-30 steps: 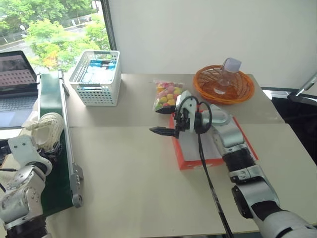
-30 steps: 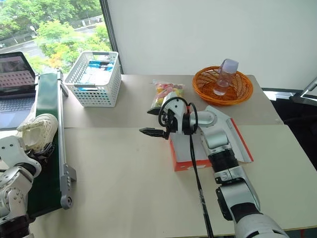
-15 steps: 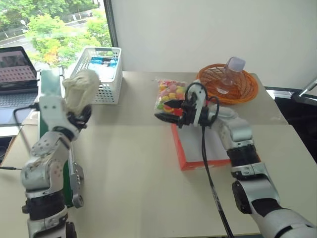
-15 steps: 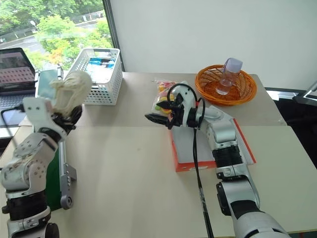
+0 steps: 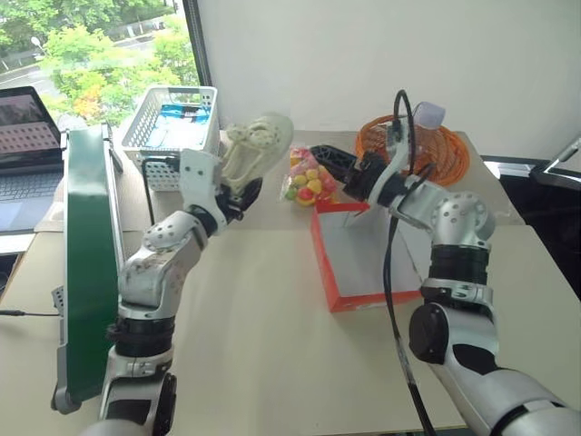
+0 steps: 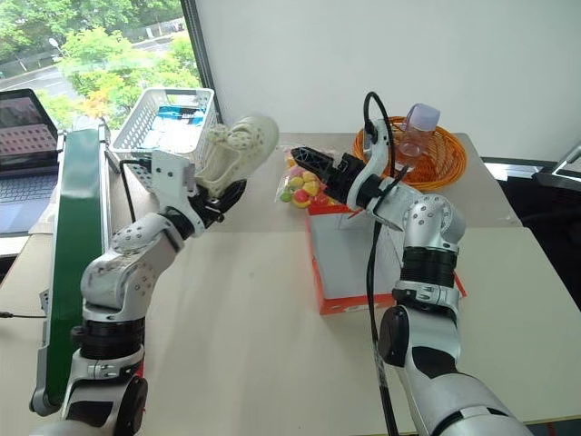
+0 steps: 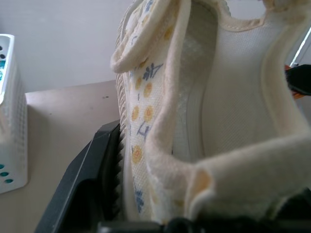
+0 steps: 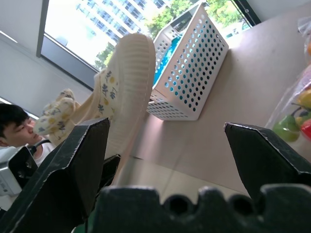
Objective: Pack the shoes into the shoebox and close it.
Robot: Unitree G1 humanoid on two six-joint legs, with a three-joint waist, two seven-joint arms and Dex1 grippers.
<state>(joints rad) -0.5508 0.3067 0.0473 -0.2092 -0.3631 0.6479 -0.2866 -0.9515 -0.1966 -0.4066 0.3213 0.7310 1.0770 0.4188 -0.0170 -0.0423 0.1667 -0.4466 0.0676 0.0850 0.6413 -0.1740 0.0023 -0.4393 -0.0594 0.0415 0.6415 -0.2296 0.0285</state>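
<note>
Shoe (image 6: 238, 145) had risen from beside the table's left edge, clamped in the left gripper (image 6: 218, 195), toward the table's middle. Right gripper (image 6: 313, 162), spread empty, had lifted over the shoebox's (image 6: 349, 263) far end. Window behind.

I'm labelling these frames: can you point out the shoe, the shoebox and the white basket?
shoe (image 5: 257, 145): left eye view, on its sole side.
shoebox (image 5: 368, 259): left eye view, on its pale inside floor.
white basket (image 6: 154, 136): right eye view, on its front lattice wall.
</note>
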